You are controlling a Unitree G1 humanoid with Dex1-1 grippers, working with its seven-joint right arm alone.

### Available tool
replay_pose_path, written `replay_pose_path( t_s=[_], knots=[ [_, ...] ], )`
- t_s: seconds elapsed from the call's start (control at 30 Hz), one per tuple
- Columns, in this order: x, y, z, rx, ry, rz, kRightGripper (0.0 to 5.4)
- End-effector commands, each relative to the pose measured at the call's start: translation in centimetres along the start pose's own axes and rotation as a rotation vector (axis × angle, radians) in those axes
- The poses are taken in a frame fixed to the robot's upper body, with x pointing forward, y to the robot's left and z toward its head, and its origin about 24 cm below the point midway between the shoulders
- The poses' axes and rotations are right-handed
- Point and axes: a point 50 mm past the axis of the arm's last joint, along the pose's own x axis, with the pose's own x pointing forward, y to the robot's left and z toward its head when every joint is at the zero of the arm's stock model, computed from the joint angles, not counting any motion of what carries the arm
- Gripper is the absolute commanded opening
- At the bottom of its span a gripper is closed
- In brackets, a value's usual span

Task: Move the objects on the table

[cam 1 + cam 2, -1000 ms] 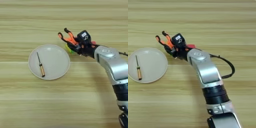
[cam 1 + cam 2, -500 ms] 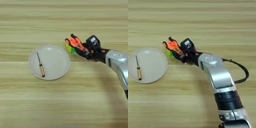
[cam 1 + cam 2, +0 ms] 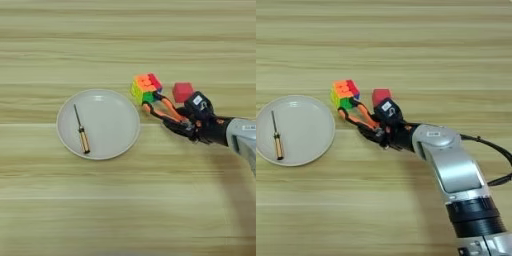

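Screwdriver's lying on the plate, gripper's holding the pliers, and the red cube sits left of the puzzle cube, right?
Not quite: the left eye view shows the red cube right of the puzzle cube. The screwdriver does lie on the plate, but the gripper holds no pliers.

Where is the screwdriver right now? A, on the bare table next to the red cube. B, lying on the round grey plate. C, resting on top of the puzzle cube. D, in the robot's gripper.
B: the screwdriver lies flat inside the plate, left of the puzzle cube, while the right gripper is part open, not closed on it.
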Motion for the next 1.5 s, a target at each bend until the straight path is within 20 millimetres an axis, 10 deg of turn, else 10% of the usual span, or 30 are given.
replay_pose_path(
  t_s=[0.03,0.8,1.5],
  knots=[
    [-1.1,-1.7,1.9,-0.097,-0.064,-0.058,2.34],
    [0.9,-1.6,-1.6,-0.011,0.021,0.018,2.34],
    [0.1,-1.7,1.7,-0.014,-0.093,0.031,4.62]
  ],
)
